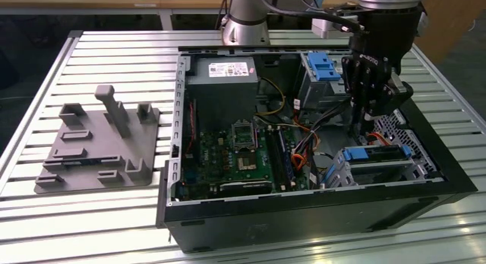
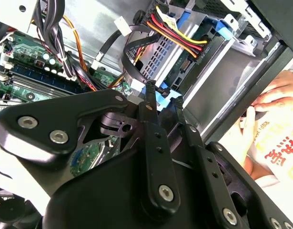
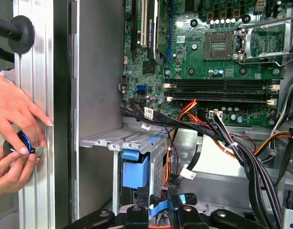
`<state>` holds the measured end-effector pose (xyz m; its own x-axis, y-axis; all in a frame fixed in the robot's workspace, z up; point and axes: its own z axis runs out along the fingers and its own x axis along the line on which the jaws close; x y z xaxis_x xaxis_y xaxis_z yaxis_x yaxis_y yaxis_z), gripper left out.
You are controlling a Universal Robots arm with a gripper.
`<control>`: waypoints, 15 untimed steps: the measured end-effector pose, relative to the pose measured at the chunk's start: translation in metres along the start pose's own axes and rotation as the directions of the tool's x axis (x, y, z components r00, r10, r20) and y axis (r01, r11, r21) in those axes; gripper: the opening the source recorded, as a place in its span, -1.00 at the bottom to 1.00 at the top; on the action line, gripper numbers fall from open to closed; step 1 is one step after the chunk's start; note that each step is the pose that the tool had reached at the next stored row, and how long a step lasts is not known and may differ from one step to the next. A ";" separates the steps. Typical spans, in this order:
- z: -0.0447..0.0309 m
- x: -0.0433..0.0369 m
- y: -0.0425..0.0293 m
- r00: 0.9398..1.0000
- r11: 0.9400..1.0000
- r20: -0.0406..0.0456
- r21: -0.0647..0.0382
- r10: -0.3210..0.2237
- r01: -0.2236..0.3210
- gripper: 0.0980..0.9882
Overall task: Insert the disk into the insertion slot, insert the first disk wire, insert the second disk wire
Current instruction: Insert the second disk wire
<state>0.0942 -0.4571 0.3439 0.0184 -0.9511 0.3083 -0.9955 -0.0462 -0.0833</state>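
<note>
The disk [image 1: 383,163] stands upright in the insertion slot [image 1: 342,174], at the exterior view's right of the open computer case [image 1: 304,218]. Only its blue carrier edge and part of its top show, since the cage walls hide the rest. The gripper [image 1: 361,126] reaches down just beside that slot, its tips lost among cables in the exterior view. Both wrist views show what that view hides: the jaws of the gripper [image 2: 163,95] [image 3: 158,200] are part open, with one blue item between them. In the second wrist view, one red, yellow and black power wire [image 2: 177,36] ends in a black plug at the cage's end; whether it is fully seated cannot be told. The exterior view shows two silver cages, the second being the taller cage [image 1: 319,70] with a blue latch, plus one grey fixture plate [image 1: 99,156] on the slatted counter [image 1: 114,48]. In the first wrist view, one hand [image 3: 20,117] and another hand [image 3: 10,171], both cut off, rest outside the case wall around a small blue-ringed object [image 3: 23,143] too hidden to identify.
</note>
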 end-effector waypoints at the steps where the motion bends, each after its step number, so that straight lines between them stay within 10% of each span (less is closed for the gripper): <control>1: 0.0001 0.0000 0.0000 1.000 1.000 0.000 0.000 0.000 0.000 -0.54; 15: 0.0008 -0.0007 -0.0007 1.000 1.000 -0.009 0.000 -0.001 0.001 -0.54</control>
<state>0.0949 -0.4567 0.3430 0.0184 -0.9482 0.3171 -0.9954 -0.0471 -0.0829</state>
